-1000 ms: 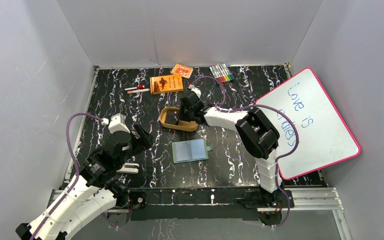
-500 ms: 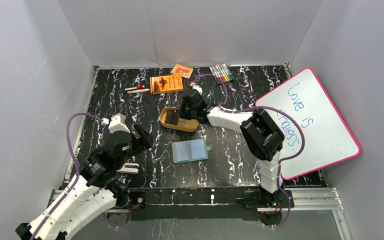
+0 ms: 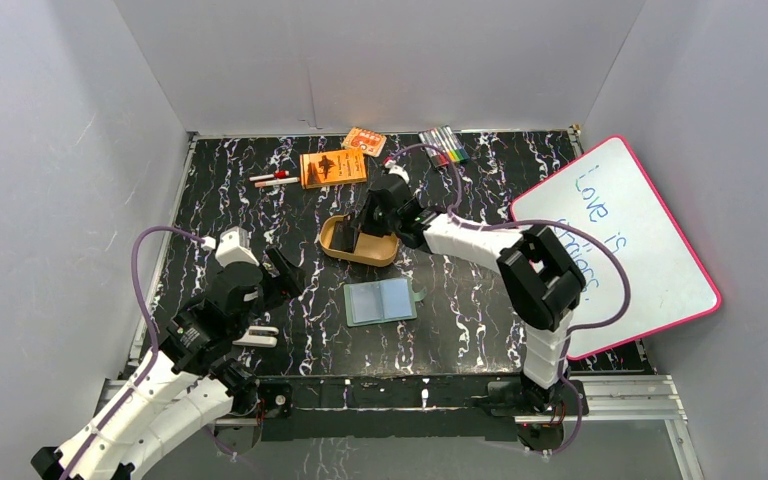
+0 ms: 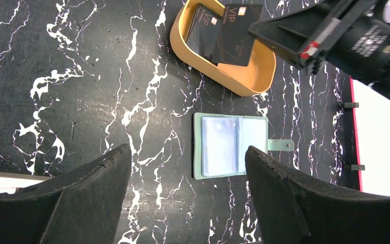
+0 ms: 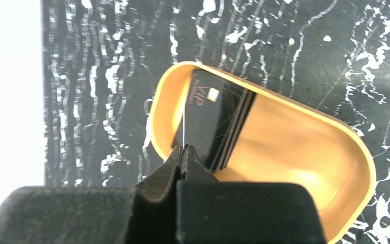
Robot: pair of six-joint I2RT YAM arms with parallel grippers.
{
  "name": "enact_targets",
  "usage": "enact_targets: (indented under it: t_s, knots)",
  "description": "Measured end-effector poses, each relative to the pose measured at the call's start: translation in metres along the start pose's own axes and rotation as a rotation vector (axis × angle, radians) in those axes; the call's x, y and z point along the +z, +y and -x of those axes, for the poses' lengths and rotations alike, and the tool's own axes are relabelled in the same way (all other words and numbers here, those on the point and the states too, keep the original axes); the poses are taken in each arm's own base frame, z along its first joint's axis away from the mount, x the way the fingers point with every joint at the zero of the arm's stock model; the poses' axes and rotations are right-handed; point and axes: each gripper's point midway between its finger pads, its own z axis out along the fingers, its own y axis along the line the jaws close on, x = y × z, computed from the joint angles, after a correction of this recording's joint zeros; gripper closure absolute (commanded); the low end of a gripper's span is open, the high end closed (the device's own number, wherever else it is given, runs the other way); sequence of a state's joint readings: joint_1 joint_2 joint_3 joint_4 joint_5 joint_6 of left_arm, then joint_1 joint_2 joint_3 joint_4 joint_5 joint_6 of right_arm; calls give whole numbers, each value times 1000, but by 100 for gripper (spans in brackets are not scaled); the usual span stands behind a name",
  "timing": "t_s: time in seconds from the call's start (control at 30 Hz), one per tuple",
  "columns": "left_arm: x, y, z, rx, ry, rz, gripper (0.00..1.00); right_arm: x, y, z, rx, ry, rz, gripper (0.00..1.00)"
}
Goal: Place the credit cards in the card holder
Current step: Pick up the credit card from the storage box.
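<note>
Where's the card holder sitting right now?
In the top view the card holder lies open near the middle of the table, just on the near side of the tan tray and apart from it.

The credit cards (image 4: 203, 31) are thin black rectangles printed "VIP", each with a small pale chip mark. Several lie stacked and slanted at one end of a tan oval tray (image 4: 254, 84). One more card (image 4: 239, 35) tilts above them, pinched at its edge by the right pincer (image 5: 184, 148). The card holder (image 4: 228, 146), mint green with clear sleeves and a snap tab, lies open and flat on the bench (image 4: 81, 76), at 6 o'clock from the tray.
</note>
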State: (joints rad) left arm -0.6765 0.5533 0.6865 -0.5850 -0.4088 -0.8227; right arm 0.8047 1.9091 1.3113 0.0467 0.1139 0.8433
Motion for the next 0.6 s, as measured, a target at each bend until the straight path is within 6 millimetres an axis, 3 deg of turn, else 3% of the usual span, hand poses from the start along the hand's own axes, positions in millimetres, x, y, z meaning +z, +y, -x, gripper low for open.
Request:
enact_targets:
  t_s: [0.13, 0.27, 0.47, 0.6]
  knots:
    - [-1, 1, 3, -4, -17, 4, 20, -24, 23, 18, 2, -30, 65, 100]
    - [-3, 1, 8, -9, -34, 6, 20, -64, 50, 40, -9, -78, 140, 100]
    - [-7, -11, 17, -24, -49, -35, 14, -154, 79, 58, -100, -129, 315, 100]
    - [-13, -41, 24, -54, -53, -178, 10, -211, 89, 56, -144, -137, 447, 100]
